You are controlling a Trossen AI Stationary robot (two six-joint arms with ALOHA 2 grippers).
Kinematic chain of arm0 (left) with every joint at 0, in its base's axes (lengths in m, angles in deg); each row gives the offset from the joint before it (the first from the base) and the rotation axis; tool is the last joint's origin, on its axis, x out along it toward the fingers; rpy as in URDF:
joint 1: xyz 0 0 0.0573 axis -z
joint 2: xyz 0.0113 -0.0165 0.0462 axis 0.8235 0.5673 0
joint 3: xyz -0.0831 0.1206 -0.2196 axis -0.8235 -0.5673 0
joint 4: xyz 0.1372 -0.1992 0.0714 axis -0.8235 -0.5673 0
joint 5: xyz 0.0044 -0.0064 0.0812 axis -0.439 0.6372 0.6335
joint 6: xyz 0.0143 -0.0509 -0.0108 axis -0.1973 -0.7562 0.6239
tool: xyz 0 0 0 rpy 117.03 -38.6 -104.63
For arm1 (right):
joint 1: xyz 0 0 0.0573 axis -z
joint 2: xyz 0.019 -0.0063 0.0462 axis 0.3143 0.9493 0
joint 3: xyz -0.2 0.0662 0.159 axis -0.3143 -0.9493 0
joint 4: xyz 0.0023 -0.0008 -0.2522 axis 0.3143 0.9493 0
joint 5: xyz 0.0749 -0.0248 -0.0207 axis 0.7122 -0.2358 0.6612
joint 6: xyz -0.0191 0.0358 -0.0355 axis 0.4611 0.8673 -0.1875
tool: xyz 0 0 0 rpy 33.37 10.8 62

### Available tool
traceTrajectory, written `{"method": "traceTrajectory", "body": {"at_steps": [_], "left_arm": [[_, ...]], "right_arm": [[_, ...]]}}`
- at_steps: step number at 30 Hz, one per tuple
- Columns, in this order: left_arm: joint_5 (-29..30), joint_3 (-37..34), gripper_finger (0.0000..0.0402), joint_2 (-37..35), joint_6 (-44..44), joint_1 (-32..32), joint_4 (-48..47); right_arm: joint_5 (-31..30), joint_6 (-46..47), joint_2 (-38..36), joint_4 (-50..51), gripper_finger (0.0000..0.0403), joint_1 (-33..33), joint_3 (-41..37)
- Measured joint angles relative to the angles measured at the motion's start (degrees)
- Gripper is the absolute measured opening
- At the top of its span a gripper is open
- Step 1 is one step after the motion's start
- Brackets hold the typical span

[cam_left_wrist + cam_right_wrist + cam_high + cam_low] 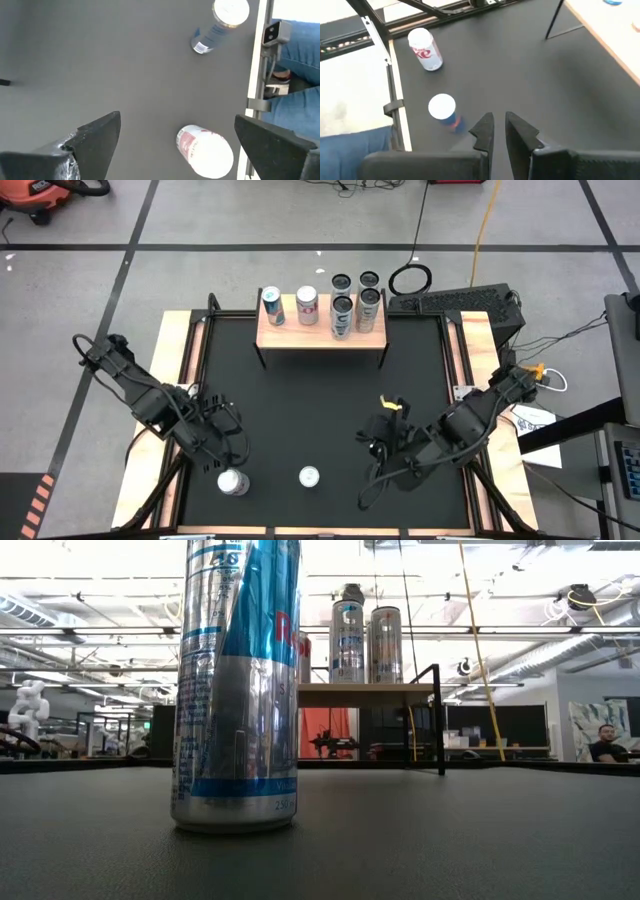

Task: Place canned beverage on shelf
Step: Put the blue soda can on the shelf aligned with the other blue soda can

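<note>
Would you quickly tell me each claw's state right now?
Left claw: open, holding nothing, above a can.
Right claw: closed, holding nothing.

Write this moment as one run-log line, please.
left tool: open above red-labelled can | right tool: shut, empty | shelf: six cans

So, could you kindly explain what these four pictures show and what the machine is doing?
It is a table robot with two dark arms, each ending in a two-finger tool. One picture looks straight down, one sits at table height, and two come from cameras on the wrists. At the far edge stands a small wooden shelf already carrying cans. Two more cans stand on the black mat: a red-lettered can and a blue and silver can. The left tool hovers open beside the red-lettered can. The right tool waits shut. Neither holds anything.
</note>
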Motion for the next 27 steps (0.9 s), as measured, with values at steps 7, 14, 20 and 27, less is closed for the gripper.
{"method": "traceTrajectory", "body": {"at_steps": [7, 14, 20, 27], "left_arm": [[0.2, 0.0, 0.0393, 0.0, 0.0, 0.5, 0.1], [1.4, 0.0, 0.0393, 0.0, 0.0, 0.5, 0.1], [1.6, 0.0, 0.0393, 0.0, 0.0, 0.5, 0.1], [1.7, 0.0, 0.0393, 0.0, 0.1, 0.5, 0.1]], "right_arm": [[0.1, -0.2, 2.4, -2.8, 0.0027, -0.1, 0.0], [2.7, -3.2, 4.4, -4.5, 0.0028, -0.1, 0.0], [4.6, -9.0, 4.6, -9.1, 0.0051, -0.2, 0.0], [4.7, -11.0, 4.6, -10.9, 0.0116, -0.2, 0.0]]}}
